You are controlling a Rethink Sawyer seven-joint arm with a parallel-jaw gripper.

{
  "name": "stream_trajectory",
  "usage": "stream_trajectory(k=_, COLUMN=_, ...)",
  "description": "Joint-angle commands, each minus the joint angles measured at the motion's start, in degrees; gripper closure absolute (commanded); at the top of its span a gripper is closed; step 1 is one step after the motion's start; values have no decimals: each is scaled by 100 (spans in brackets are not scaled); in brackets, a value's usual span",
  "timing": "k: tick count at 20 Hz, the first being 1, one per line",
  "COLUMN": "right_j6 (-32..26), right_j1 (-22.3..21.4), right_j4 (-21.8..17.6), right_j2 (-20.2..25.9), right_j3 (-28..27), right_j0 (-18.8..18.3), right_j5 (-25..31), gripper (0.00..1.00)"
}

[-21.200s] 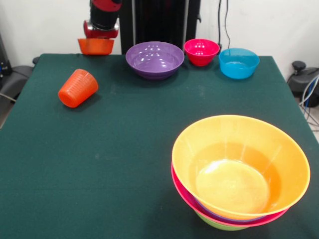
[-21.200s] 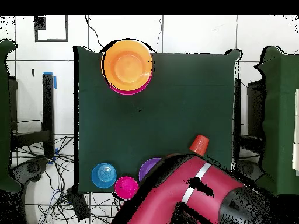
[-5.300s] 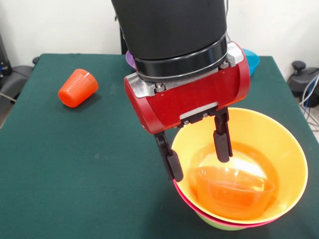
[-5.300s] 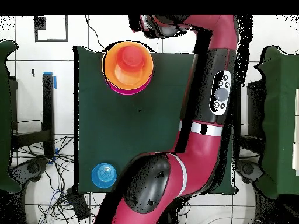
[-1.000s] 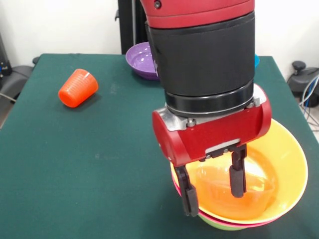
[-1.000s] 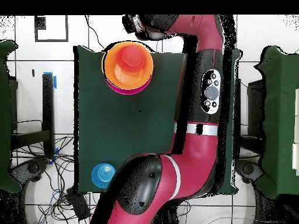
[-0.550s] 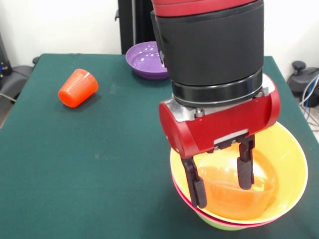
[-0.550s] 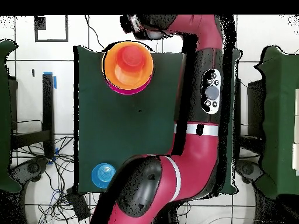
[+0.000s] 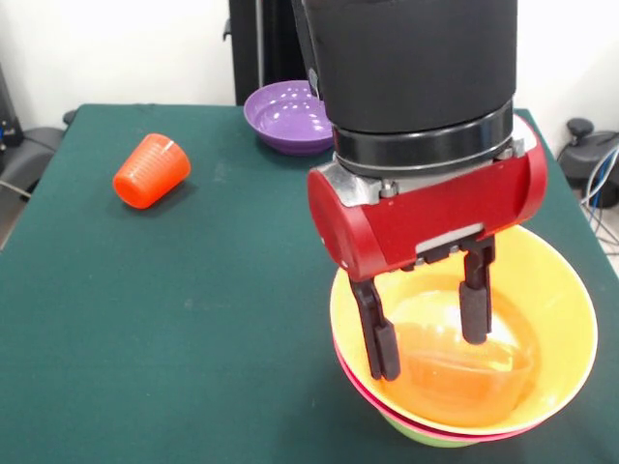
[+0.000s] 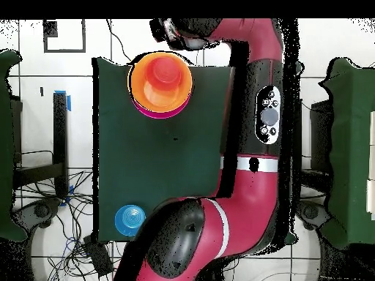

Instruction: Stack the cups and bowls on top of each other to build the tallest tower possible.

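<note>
The tower (image 9: 360, 385) stands at the table's near right: a green bowl (image 9: 426, 438) lowest, a pink bowl around the rest, and a large yellow bowl (image 9: 571, 300) on top with a small orange bowl (image 9: 464, 372) nested inside. From overhead the tower (image 10: 155, 110) sits at the table's top edge, the small orange bowl (image 10: 165, 72) in its middle. My gripper (image 9: 426, 324) hangs open just above the small orange bowl, with nothing between its fingers (image 9: 474, 302). The orange-red cup (image 9: 150, 171) lies on its side at the far left, apart from the gripper.
A purple bowl (image 9: 280, 114) sits at the far edge, partly behind the arm. A blue bowl (image 10: 132, 219) shows in the overhead view near the robot's base. The arm (image 10: 260, 124) stretches along one side of the green table (image 9: 193, 319).
The small orange bowl, held at the far edge 21 seconds ago, now rests in the tower. Over the last second my open gripper has risen a little above it.
</note>
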Motion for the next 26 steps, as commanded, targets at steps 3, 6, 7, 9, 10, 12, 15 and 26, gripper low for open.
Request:
stream_trajectory(k=3, right_j6=-429, right_j1=-148, right_j4=-3, right_j2=-391, right_j3=1168, right_j0=-127, right_j5=363, gripper=0)
stream_trajectory(k=6, right_j6=-396, right_j1=-146, right_j4=-18, right_j2=-457, right_j3=1300, right_j0=-146, right_j5=240, gripper=0)
stream_trajectory(k=7, right_j6=-380, right_j1=-154, right_j4=0, right_j2=-463, right_j3=1379, right_j0=-162, right_j5=174, gripper=0)
stream_trajectory(k=9, right_j6=-372, right_j1=-188, right_j4=-10, right_j2=-496, right_j3=1515, right_j0=-179, right_j5=71, gripper=0)
stream_trajectory(k=10, right_j6=-373, right_j1=-213, right_j4=-12, right_j2=-507, right_j3=1580, right_j0=-187, right_j5=26, gripper=0)
stream_trajectory(k=12, right_j6=-374, right_j1=-233, right_j4=-28, right_j2=-537, right_j3=1728, right_j0=-212, right_j5=-98, gripper=0)
stream_trajectory(k=15, right_j6=-362, right_j1=-240, right_j4=-25, right_j2=-520, right_j3=1716, right_j0=-193, right_j5=-86, gripper=0)
stream_trajectory(k=26, right_j6=-101, right_j1=-183, right_j4=43, right_j2=-501, right_j3=1641, right_j0=-148, right_j5=-155, gripper=0)
